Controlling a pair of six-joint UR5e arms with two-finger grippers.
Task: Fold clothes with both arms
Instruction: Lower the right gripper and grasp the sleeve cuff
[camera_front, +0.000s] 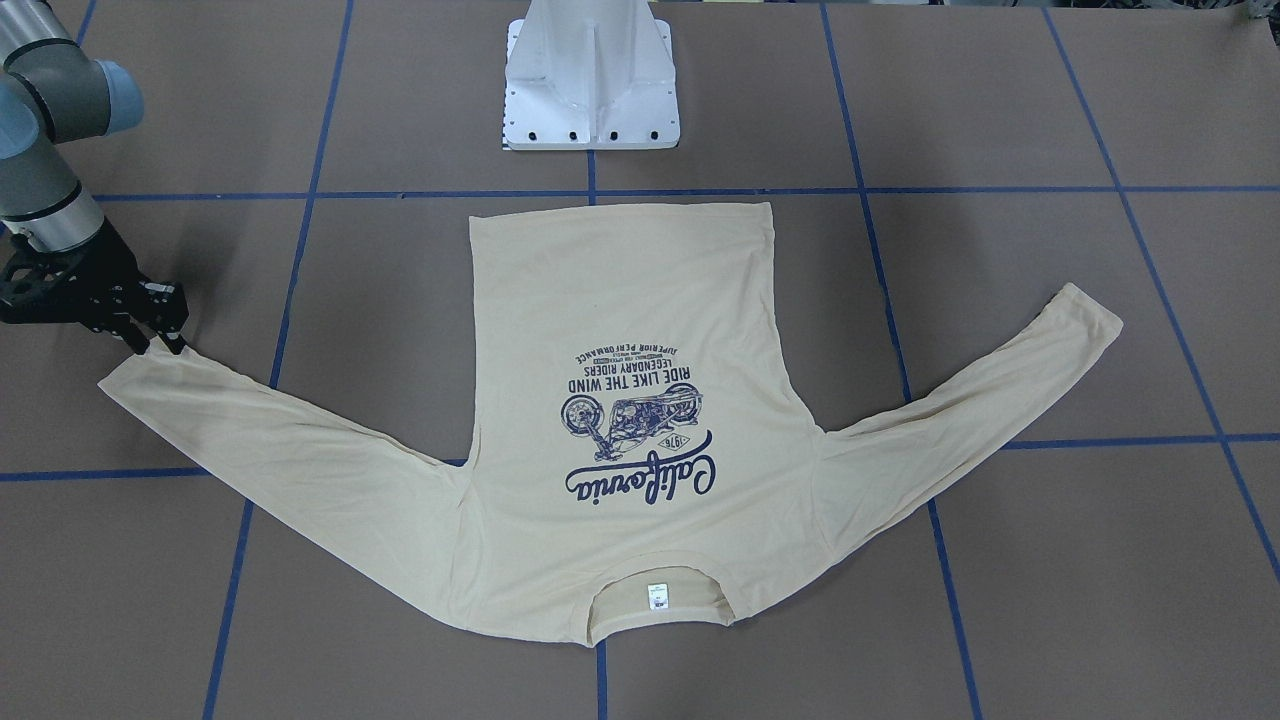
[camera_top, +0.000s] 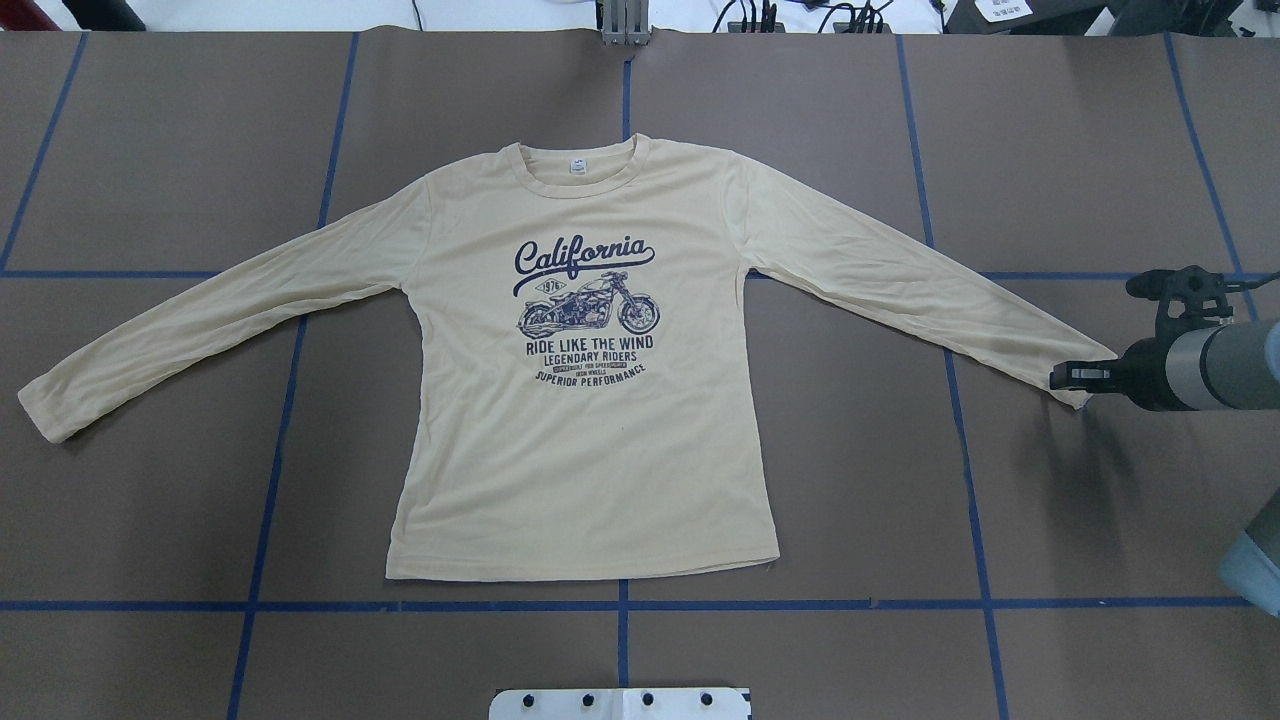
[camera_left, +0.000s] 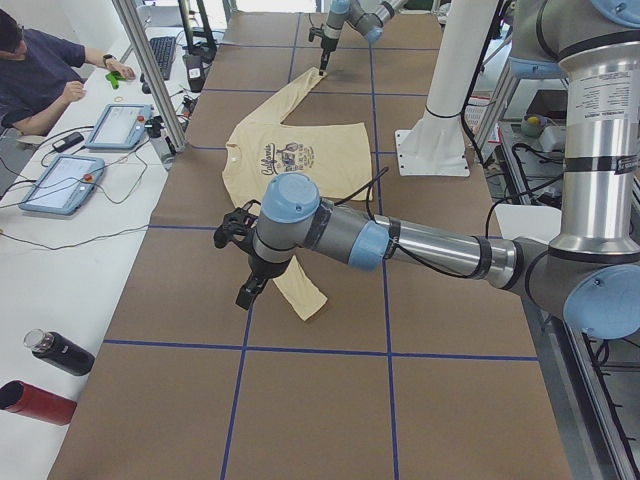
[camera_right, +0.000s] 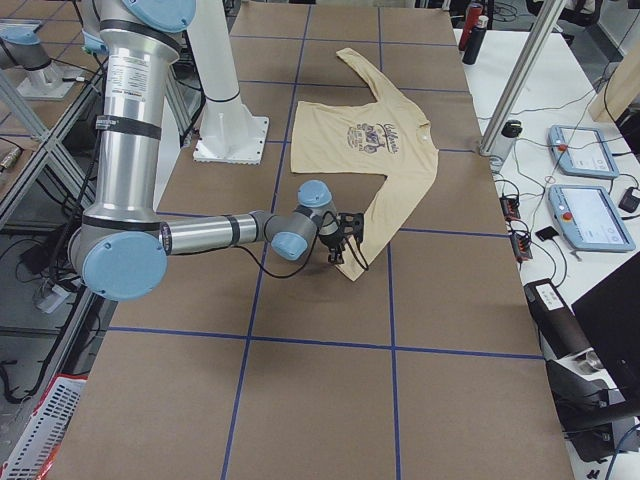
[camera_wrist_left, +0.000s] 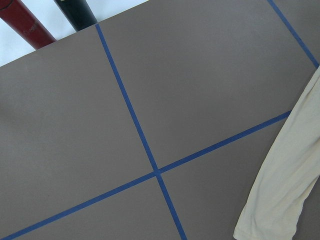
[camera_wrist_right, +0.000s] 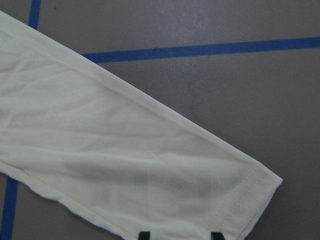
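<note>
The cream-yellow long-sleeved T-shirt (camera_top: 580, 420) lies flat on the brown table, navy "California" print up and both sleeves spread out; it also shows in the front view (camera_front: 630, 300). My right gripper (camera_top: 1066, 378) is down at the right sleeve's cuff (camera_wrist_right: 240, 200). Its fingertips (camera_wrist_right: 216, 234) stand apart over the cuff's edge, open. My left gripper (camera_left: 245, 292) hovers above the table just outside the left sleeve's cuff (camera_wrist_left: 270, 220). It shows only in the left side view, so I cannot tell if it is open or shut.
The white pedestal base (camera_front: 590, 90) stands behind the shirt's hem. A red bottle (camera_left: 35, 402) and a black bottle (camera_left: 62, 352) stand on the side table at the left end. An operator (camera_left: 40, 75) sits there with tablets. Blue tape lines cross the table.
</note>
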